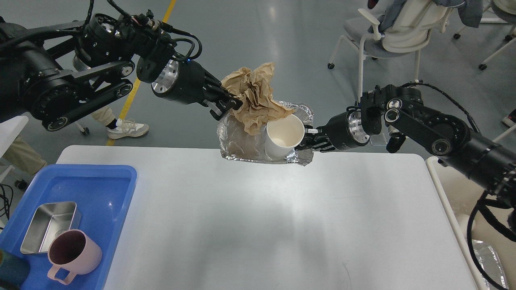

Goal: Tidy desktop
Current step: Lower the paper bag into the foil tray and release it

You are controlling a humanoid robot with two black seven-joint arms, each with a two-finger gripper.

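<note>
Left fingers [229, 105] grasp crumpled paper [254, 96], right fingers [308, 141] a foil tray [242, 143] (white desktop [258, 217] smooth).

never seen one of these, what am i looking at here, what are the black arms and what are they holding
This is one picture, taken from a camera in a humanoid robot's head, looking forward and down at its own two black arms. Each arm ends in a two-finger hand. The left hand pinches a crumpled brown paper and holds it over a foil tray. The right hand grips that foil tray by its edge, in the air above the far edge of the white desktop. A white paper cup stands in the tray. At the near left sits a blue tray holding a metal tin and a pink mug. Chairs stand on the floor behind.
</note>
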